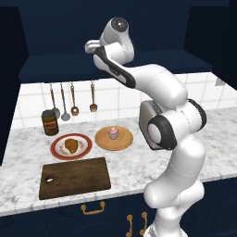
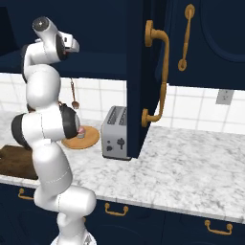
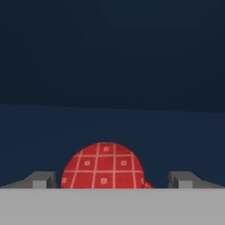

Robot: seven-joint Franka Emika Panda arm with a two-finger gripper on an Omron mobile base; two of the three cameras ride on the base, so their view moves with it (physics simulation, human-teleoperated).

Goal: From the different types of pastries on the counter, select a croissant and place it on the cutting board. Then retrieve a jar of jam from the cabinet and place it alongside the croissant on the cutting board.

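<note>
From the left base view, the croissant lay on its red-rimmed plate, at about twelve o'clock from the bare cutting board, so the first step looked undone. The cupcake sat on a tan plate at three o'clock of the croissant, a brown jar at eleven. The arm reached up into the cabinet recess.

From the right base view, the toaster stood on the counter beside the open cabinet door, probably swung wide for access.

In the hand view, the gripper was spread fully and held nothing; a red checked top, likely the jam jar, sat between the fingertips at six o'clock, lined up for a grasp.
</note>
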